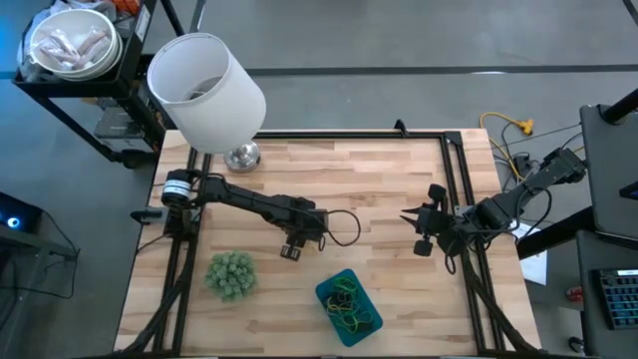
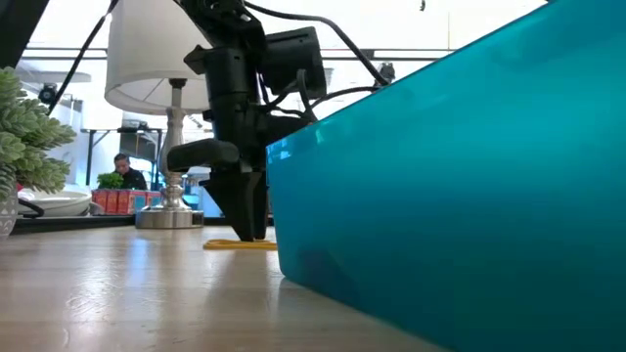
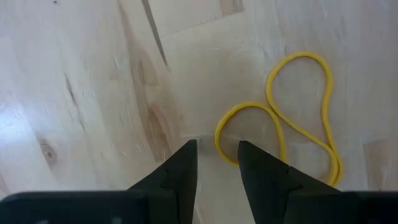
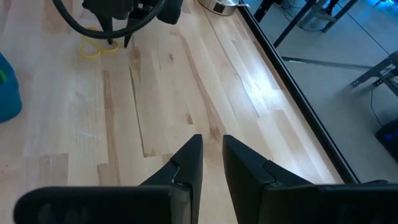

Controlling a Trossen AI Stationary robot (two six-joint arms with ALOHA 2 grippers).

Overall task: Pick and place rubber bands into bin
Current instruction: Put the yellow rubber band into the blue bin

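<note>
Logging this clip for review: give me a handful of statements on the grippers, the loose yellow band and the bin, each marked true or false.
1. The left gripper is low over the wooden table, next to a yellow rubber band. True.
2. That band is already lifted off the table. False: it lies flat on the wood, with nothing pinching it.
3. The bin already holds rubber bands. True.
4. The right gripper carries a band. False: it is empty, near the table's right edge.
5. The fuzzy green ball sits inside the bin. False: it sits on the table, beside the bin.
</note>
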